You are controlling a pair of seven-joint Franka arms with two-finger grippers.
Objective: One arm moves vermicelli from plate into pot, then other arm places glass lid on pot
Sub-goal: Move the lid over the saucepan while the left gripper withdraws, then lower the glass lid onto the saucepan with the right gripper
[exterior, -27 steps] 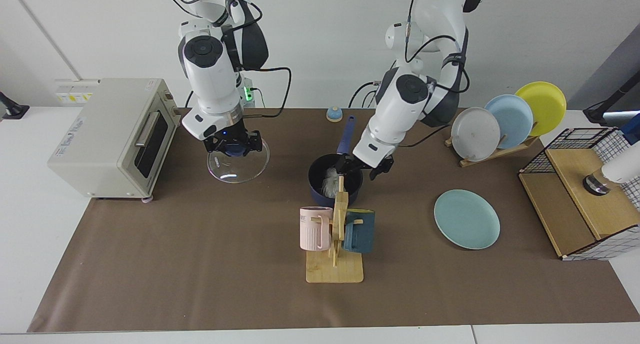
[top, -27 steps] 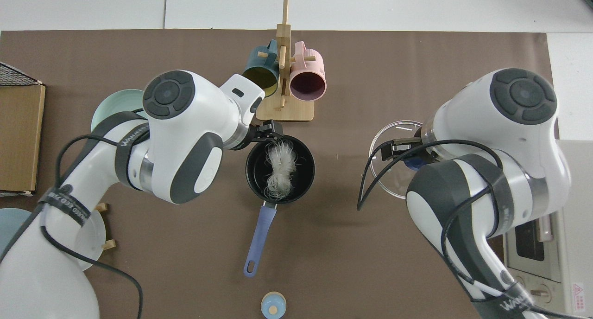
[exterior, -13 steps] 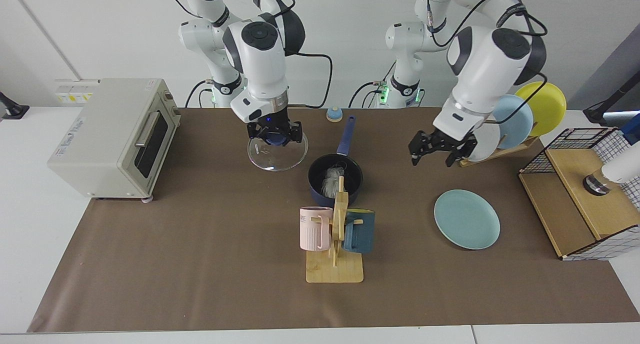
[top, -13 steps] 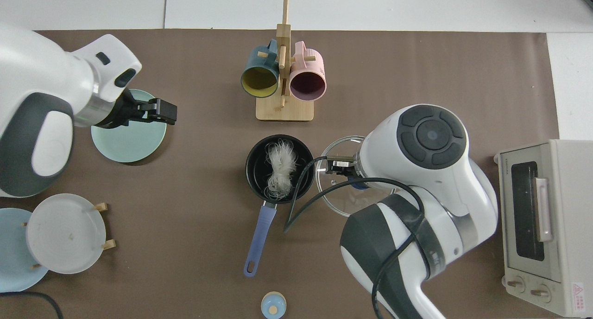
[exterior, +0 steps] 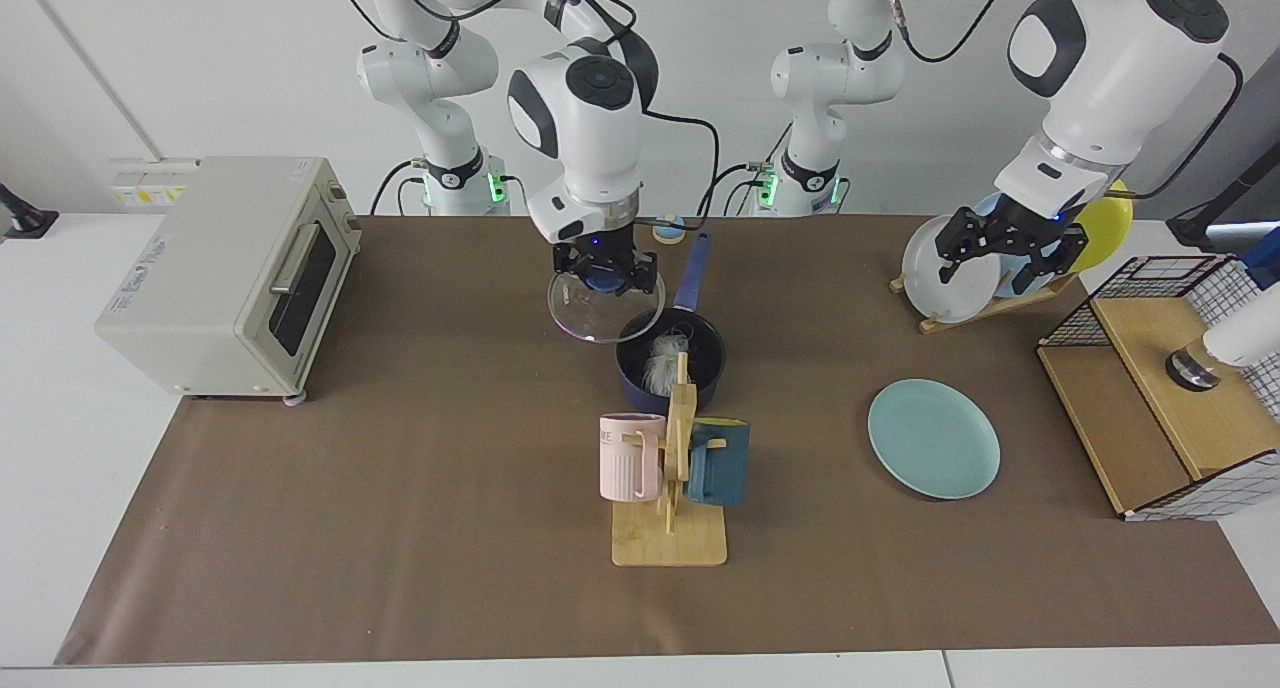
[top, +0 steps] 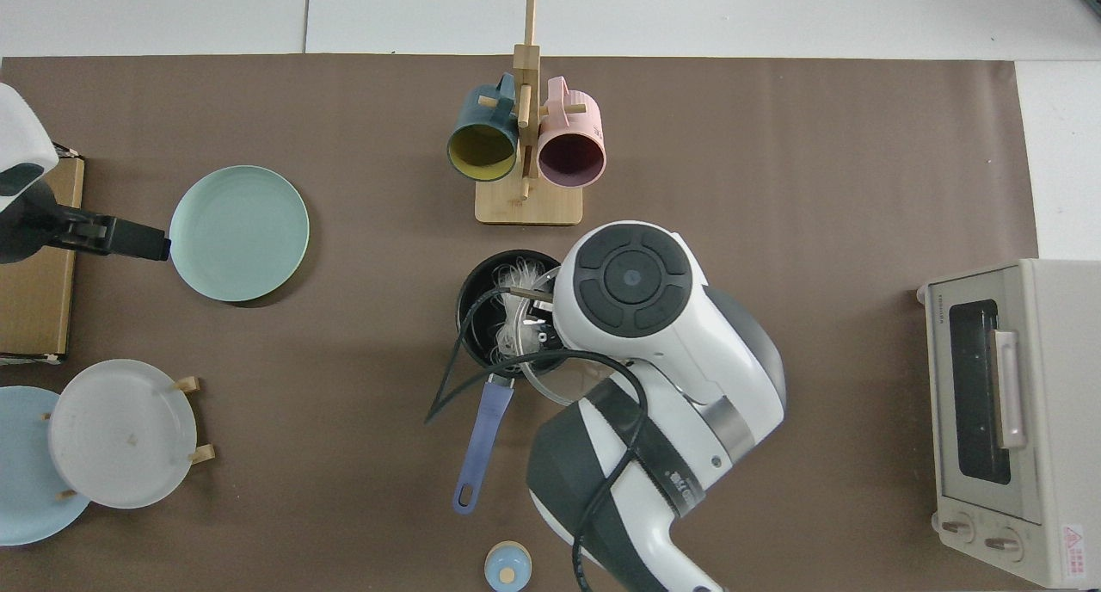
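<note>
The right gripper (exterior: 605, 268) is hanging beside the pot (exterior: 668, 366), off to its left in the facing view, its fingers clamped on the blue knob of the glass lid (exterior: 598, 314). The lid is hanging level in the air and, in the facing view, overlapping the pot's rim at about 10 o'clock; in the top view most of it is hidden under the right arm, with only an arc of its rim (top: 550, 391) showing beside the pot (top: 478, 292).

The vermicelli (exterior: 662, 366) is lying inside the pot as a white tangle; from above (top: 513, 279) part of it is showing past the arm. The pot's blue handle (top: 480, 445) is pointing toward 6 o'clock in the top view, toward the robots.

The plate (exterior: 933, 438) is lying flat on the brown surface (exterior: 400, 528), well apart from the pot — at about 3 o'clock of it in the facing view.

The left gripper (exterior: 1010, 253) is hovering in front of the plate rack (exterior: 985, 308), fingers apart and holding nothing. In the top view it (top: 129, 239) is sitting just at 9 o'clock of the plate (top: 239, 232).

A mug stand (exterior: 672, 488) with a pink mug and a teal mug is standing just at 6 o'clock of the pot in the facing view — partly hiding it.
</note>
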